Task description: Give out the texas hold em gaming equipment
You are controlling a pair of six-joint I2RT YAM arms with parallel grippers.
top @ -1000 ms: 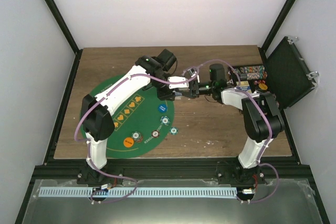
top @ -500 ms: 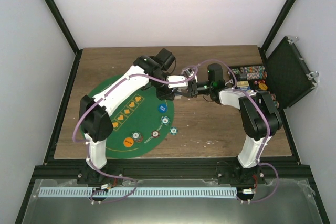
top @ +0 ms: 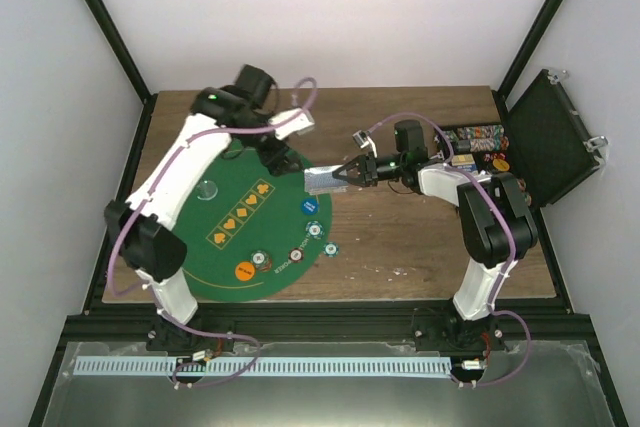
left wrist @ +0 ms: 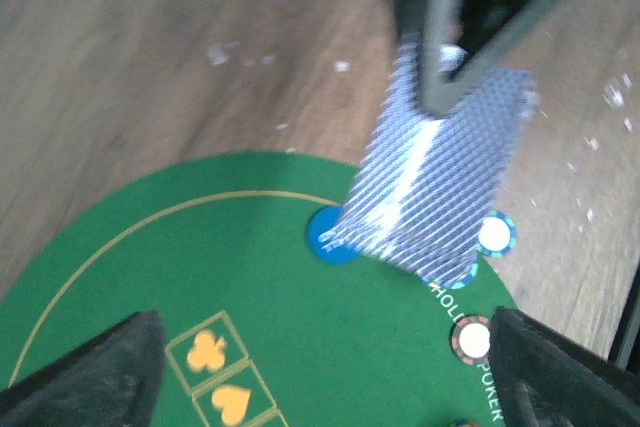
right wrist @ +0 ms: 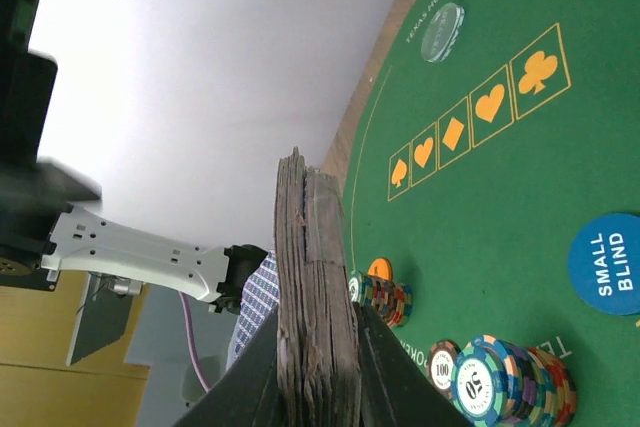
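Jaws: right pair (top: 338, 176) tight on card deck (left wrist: 435, 187); left pair (left wrist: 322, 327) wide apart, empty, over mat (left wrist: 200, 267).

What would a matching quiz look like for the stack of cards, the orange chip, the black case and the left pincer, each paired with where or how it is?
1. stack of cards
2. orange chip
3. black case
4. left pincer

A. lid raised, at the table's right edge
B. open, holding nothing
C. clamped in the right pincer
D. lying on the green mat, near its front edge

Pairs: 1-C, 2-D, 3-A, 4-B
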